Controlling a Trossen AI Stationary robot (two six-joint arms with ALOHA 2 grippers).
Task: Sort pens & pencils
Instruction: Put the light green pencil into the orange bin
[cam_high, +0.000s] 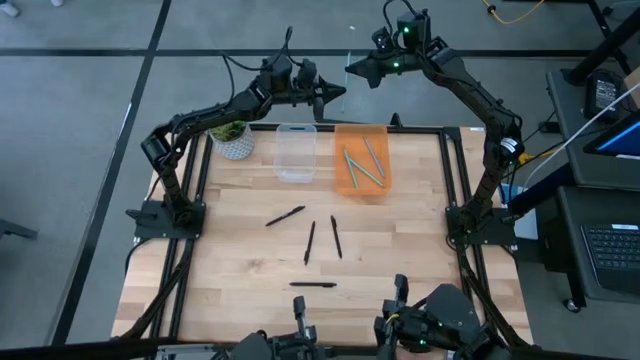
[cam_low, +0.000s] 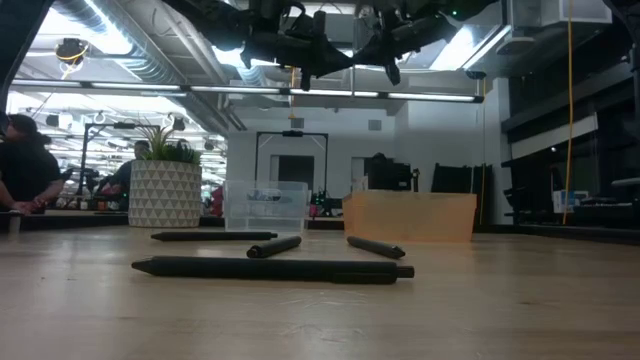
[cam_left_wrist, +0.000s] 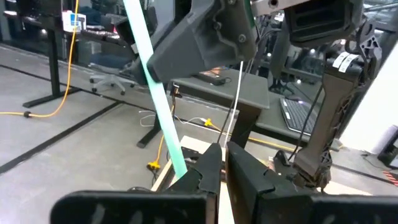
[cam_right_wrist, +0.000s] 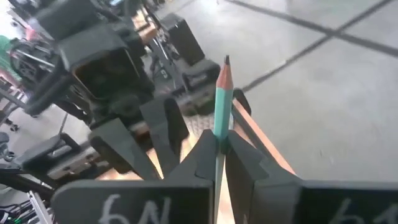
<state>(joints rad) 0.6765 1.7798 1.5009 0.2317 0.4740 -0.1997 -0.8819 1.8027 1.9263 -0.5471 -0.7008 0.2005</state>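
**Pencil clamped in the right gripper above the far edge of the table**

Pencils and pens are split in the high view. Three green pencils (cam_high: 362, 165) lie in the orange tray (cam_high: 343, 140) at the far side of the table (cam_high: 230, 290), and four black pens (cam_high: 320, 240) lie loose on the wood nearer the camera. A clear box (cam_high: 296, 172) stands just left of the tray, with a potted plant (cam_high: 233, 139) further left. The left gripper (cam_high: 338, 93) and the right gripper (cam_high: 352, 70) meet tip to tip beyond the far edge, over the floor. A thin pale stick shows between them.

Low view: the four black pens lie on the wood, the nearest one (cam_low: 272, 268) running crosswise. Behind stand the plant, the clear box and the orange tray. Both arms hang at the top.

Left wrist view: a green pencil (cam_left_wrist: 155, 93) rises slanted to the left of the left gripper's closed jaws. Above, it passes into the right gripper's dark fingers (cam_left_wrist: 205, 43).

Right wrist view: the right gripper (cam_right_wrist: 217, 155) has its jaws pressed together on the same pencil, whose sharpened tip stands up just past them. The left gripper sits close behind.
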